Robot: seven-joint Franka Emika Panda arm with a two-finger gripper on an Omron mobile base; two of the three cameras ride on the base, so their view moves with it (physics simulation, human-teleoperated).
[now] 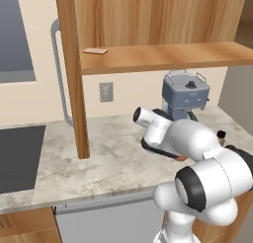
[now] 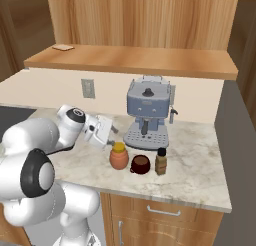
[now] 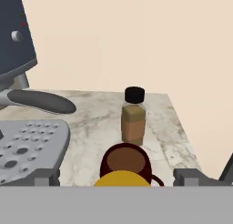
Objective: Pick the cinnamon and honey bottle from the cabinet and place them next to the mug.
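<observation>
In the left base view, the cabinet (image 1: 163, 57) is seen at the top, and the cinnamon (image 1: 221, 137) at the right edge behind the arm.

In the right base view, the honey bottle (image 2: 119, 156), mug (image 2: 140, 164) and cinnamon (image 2: 160, 161) are lined up at centre on the surface (image 2: 200, 160), just right of the gripper (image 2: 111, 138).

In the hand view, the jaws are spread apart, with nothing held, at the bottom of the frame.

Both base views overlook the coffee machine (image 2: 146, 117); hand view sits close.

In the hand view the jar (image 3: 122, 178) is cut off at the bottom edge, lid alone visible. In the left base view the arm hides part of the cinnamon (image 1: 221, 136), right of centre.
</observation>
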